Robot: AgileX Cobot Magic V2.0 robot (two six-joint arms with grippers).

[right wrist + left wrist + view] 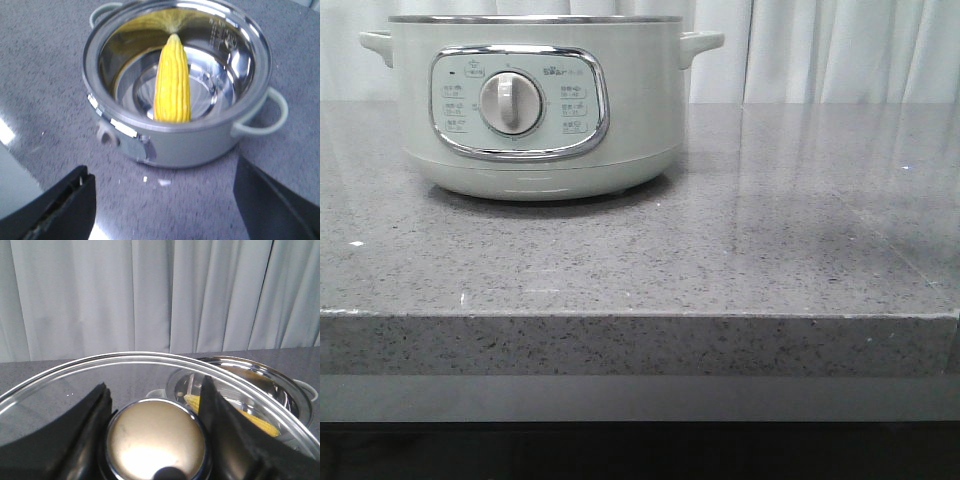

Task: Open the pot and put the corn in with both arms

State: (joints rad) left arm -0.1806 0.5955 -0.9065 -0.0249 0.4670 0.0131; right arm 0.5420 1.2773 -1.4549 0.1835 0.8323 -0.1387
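Pale grey curtains [820, 50] hung behind a speckled grey stone countertop [720, 250], whose polished top caught soft reflections of the folds. Toward the rear left of that surface, in the front view, sat the pot [535, 100], a round pale green-white cooker with 2 side handles, a chrome-framed control panel [518, 102] and a central white dial [510, 103] facing the camera. No arm showed in the front view.

In the right wrist view the pot [180, 135] stood open, its shiny metal bowl bare to the camera. The corn [173, 80], 1 bright yellow cob, lay inside that bowl with its near end against the inner wall and its far end pointing across the bowl, its yellow mirrored on the steel. The right gripper [165, 210] hung above the countertop on the near side of the pot, its 2 dark fingers [65, 205] spread wide apart with nothing between them.

In the left wrist view the left gripper [155, 435] was clamped on the round metallic knob [156, 440] of the glass lid [60, 390], 1 finger [85, 425] pressed to each side. The lid's metal rim arched across the view, held away from the pot [300, 400], and through the glass the open bowl and a strip of the corn [192, 401] were visible beyond.
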